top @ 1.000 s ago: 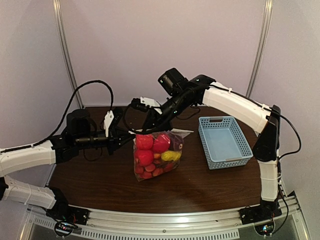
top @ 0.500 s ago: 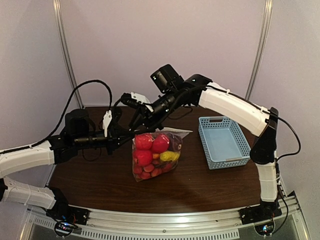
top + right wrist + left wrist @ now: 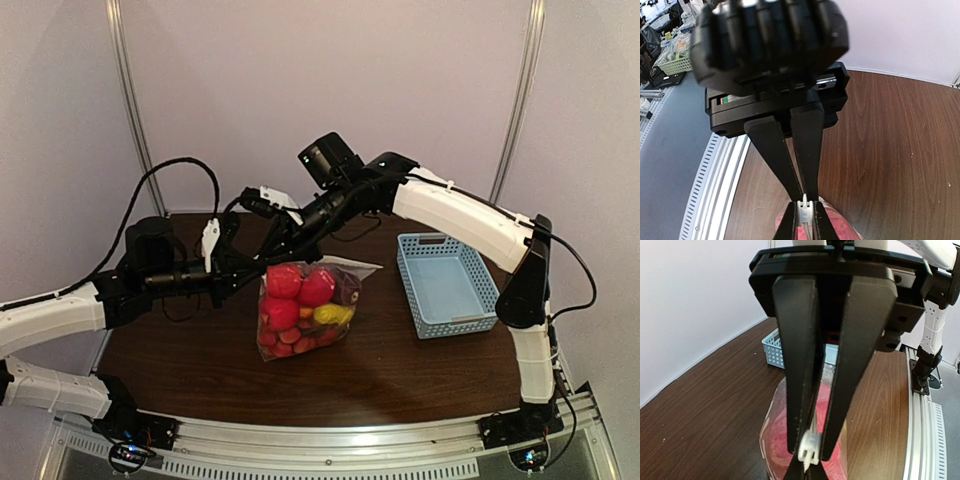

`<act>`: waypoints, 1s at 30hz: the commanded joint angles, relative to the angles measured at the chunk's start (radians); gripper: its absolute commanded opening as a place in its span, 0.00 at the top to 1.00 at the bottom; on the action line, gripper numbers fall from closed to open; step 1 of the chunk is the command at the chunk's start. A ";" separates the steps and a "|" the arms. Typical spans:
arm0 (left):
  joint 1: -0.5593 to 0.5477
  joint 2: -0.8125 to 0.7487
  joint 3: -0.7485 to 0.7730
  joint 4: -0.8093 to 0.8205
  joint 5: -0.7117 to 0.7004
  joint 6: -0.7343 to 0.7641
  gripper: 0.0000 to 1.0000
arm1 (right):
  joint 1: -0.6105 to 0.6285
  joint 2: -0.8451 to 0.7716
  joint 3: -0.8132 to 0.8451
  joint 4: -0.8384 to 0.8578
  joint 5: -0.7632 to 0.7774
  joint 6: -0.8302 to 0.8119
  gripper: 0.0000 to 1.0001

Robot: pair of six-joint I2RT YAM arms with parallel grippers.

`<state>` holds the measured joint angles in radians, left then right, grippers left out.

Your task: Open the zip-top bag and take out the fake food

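The zip-top bag (image 3: 300, 312) stands on the table, packed with fake food (image 3: 284, 284) in red, yellow and dark purple. Both grippers meet nose to nose at its upper left corner. My left gripper (image 3: 250, 270) (image 3: 810, 466) (image 3: 805, 192) is shut on the thin rim of the bag (image 3: 776, 437). My right gripper (image 3: 274, 260) (image 3: 805, 214) (image 3: 811, 446) is shut on the white zip slider (image 3: 810, 450), right against the left fingertips. Red fruit (image 3: 842, 231) shows through the plastic just below the jaws.
A light-blue plastic basket (image 3: 448, 285) with nothing in it stands to the right of the bag. The table's rounded metal rail (image 3: 330, 440) runs along the near edge. Black cables (image 3: 180, 170) loop behind the left arm.
The right arm has reached further left, and the bag's top corner and both grippers have shifted a little left with it. The bag leans slightly more leftward.
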<state>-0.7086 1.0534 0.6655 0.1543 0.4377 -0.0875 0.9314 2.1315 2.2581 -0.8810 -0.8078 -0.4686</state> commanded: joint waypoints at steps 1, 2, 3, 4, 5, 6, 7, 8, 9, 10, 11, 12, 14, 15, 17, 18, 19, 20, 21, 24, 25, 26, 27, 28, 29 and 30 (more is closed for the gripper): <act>-0.002 -0.032 -0.004 0.053 -0.015 0.009 1.00 | 0.001 0.005 0.004 0.009 0.036 -0.010 0.96; -0.002 -0.036 -0.006 0.049 -0.027 0.010 1.00 | -0.002 0.005 0.004 0.002 0.045 -0.018 0.96; -0.002 -0.040 -0.006 0.042 -0.049 0.012 1.00 | -0.007 0.005 0.004 -0.003 0.051 -0.024 0.97; -0.002 -0.045 -0.007 0.031 -0.076 0.014 1.00 | -0.013 0.004 0.004 -0.008 0.053 -0.029 0.98; 0.000 -0.050 -0.009 0.023 -0.098 0.014 1.00 | -0.022 0.002 0.003 -0.013 0.053 -0.031 0.98; 0.001 -0.059 -0.012 0.016 -0.113 0.014 1.00 | -0.030 0.000 0.000 -0.017 0.054 -0.034 0.99; 0.003 -0.067 -0.017 0.014 -0.117 0.013 1.00 | -0.040 -0.005 -0.006 -0.019 0.056 -0.037 0.99; 0.008 -0.078 -0.023 0.016 -0.122 0.009 1.00 | -0.052 -0.011 -0.014 -0.021 0.056 -0.039 0.99; 0.012 -0.088 -0.029 0.018 -0.128 0.006 1.00 | -0.062 -0.017 -0.024 -0.024 0.057 -0.045 0.99; 0.017 -0.100 -0.036 0.018 -0.138 0.004 1.00 | -0.074 -0.022 -0.034 -0.030 0.059 -0.052 0.99; 0.020 -0.113 -0.040 0.017 -0.150 0.003 1.00 | -0.082 -0.027 -0.040 -0.038 0.060 -0.062 0.99; 0.024 -0.122 -0.044 0.011 -0.161 0.004 1.00 | -0.090 -0.030 -0.046 -0.051 0.060 -0.070 1.00; 0.034 -0.137 -0.052 -0.006 -0.177 0.006 1.00 | -0.106 -0.033 -0.054 -0.089 0.060 -0.097 1.00; 0.037 -0.146 -0.058 -0.008 -0.181 0.006 1.00 | -0.114 -0.034 -0.058 -0.107 0.061 -0.105 1.00; 0.045 -0.161 -0.069 -0.014 -0.186 0.006 1.00 | -0.129 -0.036 -0.068 -0.136 0.061 -0.129 1.00; 0.048 -0.168 -0.073 -0.016 -0.189 0.006 1.00 | -0.138 -0.037 -0.074 -0.148 0.063 -0.136 1.00; 0.050 -0.174 -0.078 -0.019 -0.193 0.005 1.00 | -0.148 -0.043 -0.082 -0.157 0.064 -0.140 1.00; 0.053 -0.180 -0.081 -0.023 -0.200 0.006 1.00 | -0.157 -0.048 -0.093 -0.162 0.065 -0.143 1.00; 0.055 -0.187 -0.084 -0.026 -0.206 0.006 1.00 | -0.168 -0.057 -0.106 -0.163 0.066 -0.145 1.00; 0.062 -0.204 -0.096 -0.034 -0.222 0.008 1.00 | -0.200 -0.085 -0.148 -0.167 0.079 -0.154 1.00; 0.067 -0.209 -0.098 -0.038 -0.223 0.009 1.00 | -0.211 -0.093 -0.157 -0.176 0.085 -0.159 1.00; 0.072 -0.212 -0.099 -0.044 -0.224 0.011 1.00 | -0.225 -0.101 -0.163 -0.183 0.089 -0.167 1.00; 0.077 -0.216 -0.099 -0.051 -0.225 0.013 1.00 | -0.238 -0.109 -0.169 -0.192 0.091 -0.172 1.00; 0.082 -0.220 -0.101 -0.056 -0.223 0.014 1.00 | -0.255 -0.116 -0.176 -0.200 0.091 -0.176 1.00; 0.086 -0.223 -0.103 -0.059 -0.223 0.014 1.00 | -0.269 -0.124 -0.183 -0.204 0.091 -0.180 1.00; 0.091 -0.226 -0.106 -0.059 -0.218 0.015 1.00 | -0.283 -0.134 -0.192 -0.206 0.093 -0.183 1.00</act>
<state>-0.6552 0.8738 0.5682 0.0750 0.2642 -0.0868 0.7464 2.0705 2.1017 -0.9791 -0.8131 -0.6231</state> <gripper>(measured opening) 0.006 0.096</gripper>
